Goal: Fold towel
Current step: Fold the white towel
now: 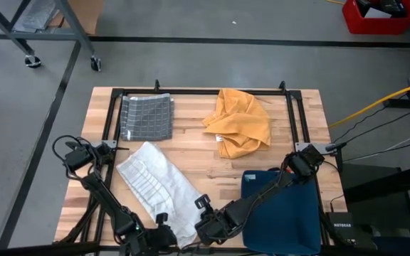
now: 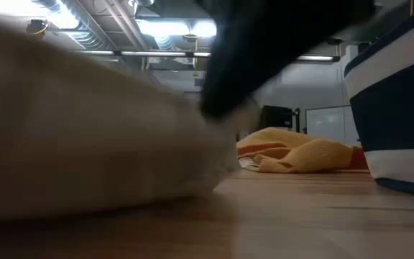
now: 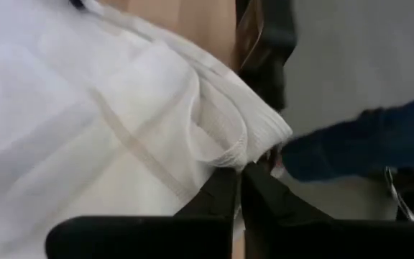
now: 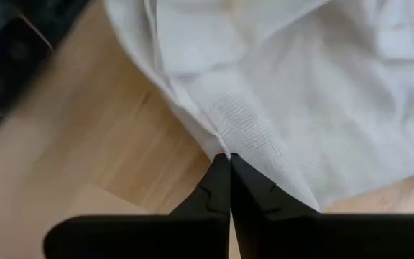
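Left gripper: pressed together on the near edge of the white towel.
White towel: laid diagonally toward the middle of the bench's near edge.
Right gripper: pinched shut on the same hem, just beside the left.
Advice: both corners should be lifted evenly, the hem kept taut, then carried toward the far end.

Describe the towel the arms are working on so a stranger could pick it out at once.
On the wooden table, look to the near edge where both arms meet. The white towel lies there slantwise, its near end pinched by the left tool and the right tool. It is the only white cloth; its neighbours are grey checked, orange and dark blue.
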`<act>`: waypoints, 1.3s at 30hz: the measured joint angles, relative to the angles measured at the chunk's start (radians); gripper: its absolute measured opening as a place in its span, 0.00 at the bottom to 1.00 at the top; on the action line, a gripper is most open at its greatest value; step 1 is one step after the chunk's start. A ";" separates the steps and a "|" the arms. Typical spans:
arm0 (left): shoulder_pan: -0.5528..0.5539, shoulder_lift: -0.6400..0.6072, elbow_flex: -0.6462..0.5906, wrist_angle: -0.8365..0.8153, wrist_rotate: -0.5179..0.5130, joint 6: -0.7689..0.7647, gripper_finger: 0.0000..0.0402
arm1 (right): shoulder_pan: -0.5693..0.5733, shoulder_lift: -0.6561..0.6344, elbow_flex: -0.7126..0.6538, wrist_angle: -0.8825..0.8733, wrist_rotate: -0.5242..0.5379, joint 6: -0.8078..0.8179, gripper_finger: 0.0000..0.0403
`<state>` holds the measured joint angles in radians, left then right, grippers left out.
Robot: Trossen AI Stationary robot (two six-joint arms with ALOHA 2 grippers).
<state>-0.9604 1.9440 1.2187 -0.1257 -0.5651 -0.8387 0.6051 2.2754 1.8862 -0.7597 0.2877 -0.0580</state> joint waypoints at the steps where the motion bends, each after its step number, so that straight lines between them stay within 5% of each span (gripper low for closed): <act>1: -0.005 -0.006 0.002 0.000 -0.023 -0.001 0.01 | -0.002 -0.001 0.010 -0.001 0.000 -0.001 0.01; 10: -0.057 -0.024 0.005 -0.134 -0.198 -0.272 0.00 | -0.026 -0.002 0.037 0.002 0.049 -0.010 0.01; 19: -0.110 -0.024 0.005 -0.288 -0.265 -0.629 0.00 | -0.074 -0.004 0.038 0.090 0.070 -0.028 0.00; 33: -0.160 -0.025 0.005 -0.603 -0.270 -1.241 0.00 | -0.203 -0.006 0.038 0.232 0.060 -0.087 0.00; 39: -0.157 -0.037 0.006 -0.656 -0.250 -1.267 0.00 | -0.254 -0.004 0.038 0.278 0.026 -0.112 0.00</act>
<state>-1.1175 1.9071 1.2247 -0.7821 -0.8154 -2.1061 0.3510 2.2715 1.9246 -0.4816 0.3136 -0.1696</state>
